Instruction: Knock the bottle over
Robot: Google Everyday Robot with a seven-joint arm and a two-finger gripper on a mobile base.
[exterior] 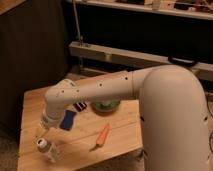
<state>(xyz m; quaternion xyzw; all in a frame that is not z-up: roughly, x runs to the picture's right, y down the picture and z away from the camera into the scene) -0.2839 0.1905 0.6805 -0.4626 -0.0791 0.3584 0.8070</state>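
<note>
The small clear bottle [48, 150] with a white cap is near the front left corner of the wooden table [120, 142]. Its cap points to the upper left and its body runs down to the right. I cannot tell whether it stands or lies. My gripper [41, 131] hangs at the end of the white arm [95, 90], just above and behind the bottle's cap, very close to it. Whether it touches the bottle is unclear.
An orange carrot [102, 136] lies at the table's middle front. A blue packet [68, 120] lies right of the gripper. A green bowl [105, 105] and a small dark item [80, 106] sit further back. A shelf and rail stand behind the table.
</note>
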